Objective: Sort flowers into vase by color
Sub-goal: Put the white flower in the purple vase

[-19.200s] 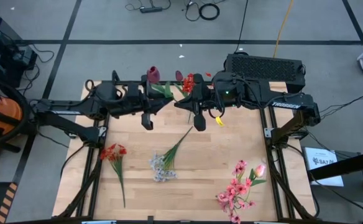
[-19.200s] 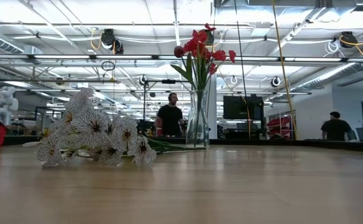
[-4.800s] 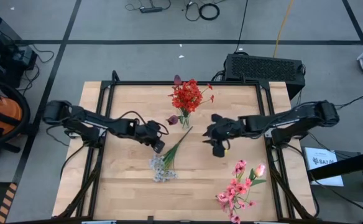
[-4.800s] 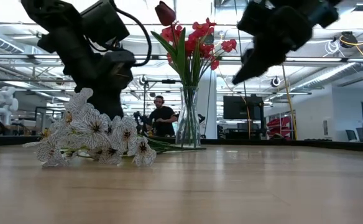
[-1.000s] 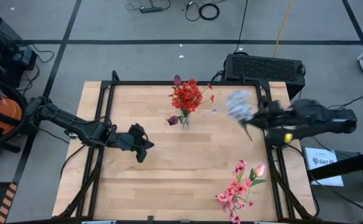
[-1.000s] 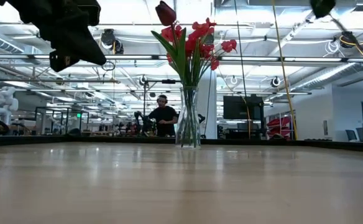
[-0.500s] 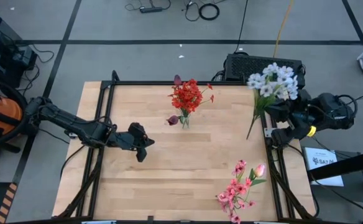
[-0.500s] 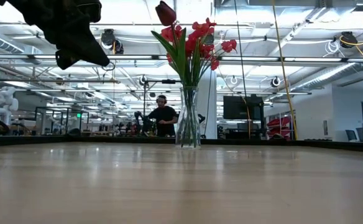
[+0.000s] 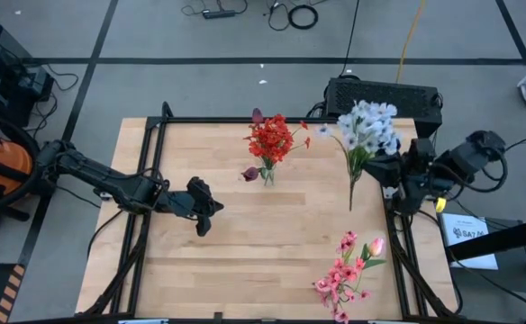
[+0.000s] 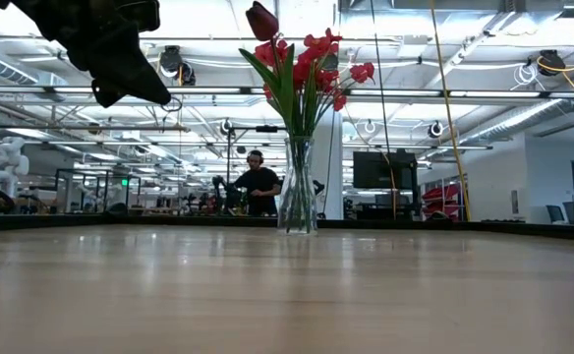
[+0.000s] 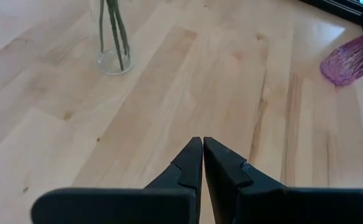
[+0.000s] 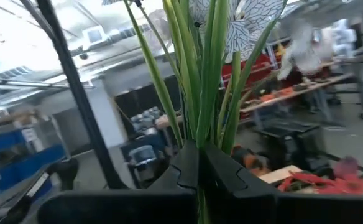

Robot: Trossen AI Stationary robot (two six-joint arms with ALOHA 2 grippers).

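Right gripper hung over right part of tabletop, jaws pinching stem of white-grey spray, blooms lifted toward far right corner. Left gripper hovered over left-centre, jaws pressed together, holding nothing. Vase stood far-centre with red clusters and, it seemed, maroon bud. Pink blossoms lay near right.

Large open robotics lab or industrial workshop; exposed ceiling trusses with pipes and strip lighting; concrete floor marked with black tape lines; loose cables on the floor; wooden tabletop in a black metal frame; a person at distant workstations; a monitor beyond.
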